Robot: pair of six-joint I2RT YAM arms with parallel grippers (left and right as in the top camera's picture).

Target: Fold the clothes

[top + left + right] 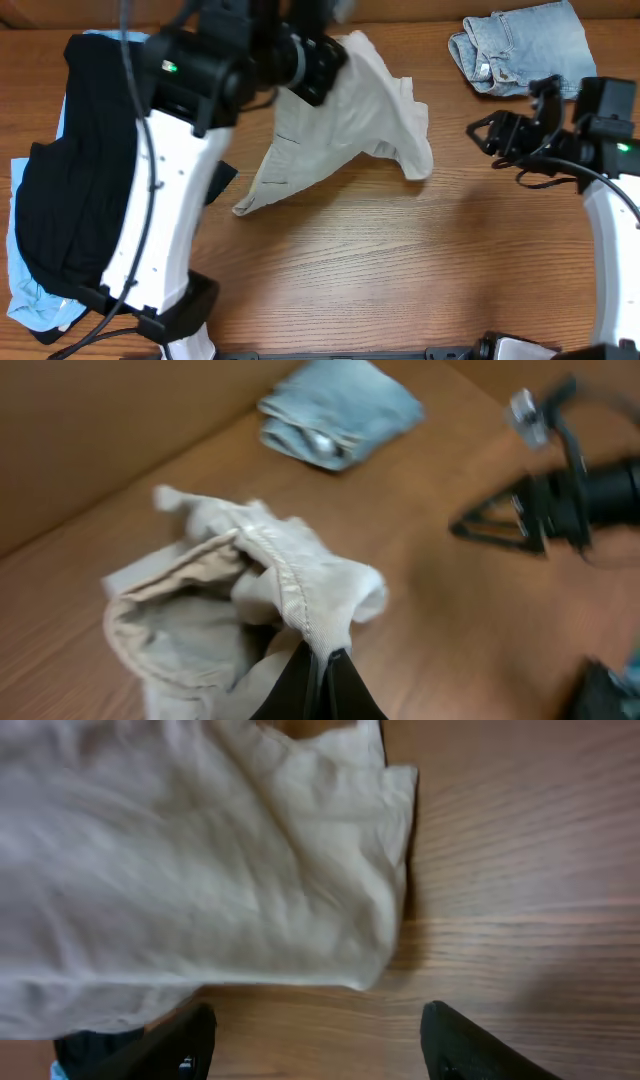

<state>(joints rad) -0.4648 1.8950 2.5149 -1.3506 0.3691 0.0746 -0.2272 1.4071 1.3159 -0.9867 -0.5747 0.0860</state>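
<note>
The pale beige khaki shorts (340,130) hang crumpled over the middle back of the table, partly lifted. My left gripper (326,658) is shut on a bunched edge of them (290,585); in the overhead view its jaws are hidden under the arm. My right gripper (488,132) is open and empty, to the right of the shorts, apart from them; the right wrist view shows the beige cloth (200,860) ahead of its fingers (315,1035). Folded faded denim shorts (520,45) lie at the back right. Black (75,170) and pale-blue (30,290) garments lie piled at the left.
The wooden table (400,270) spreads in front of the shorts. A brown wall (90,430) runs behind the table. My left arm's white link (170,210) crosses over the left pile.
</note>
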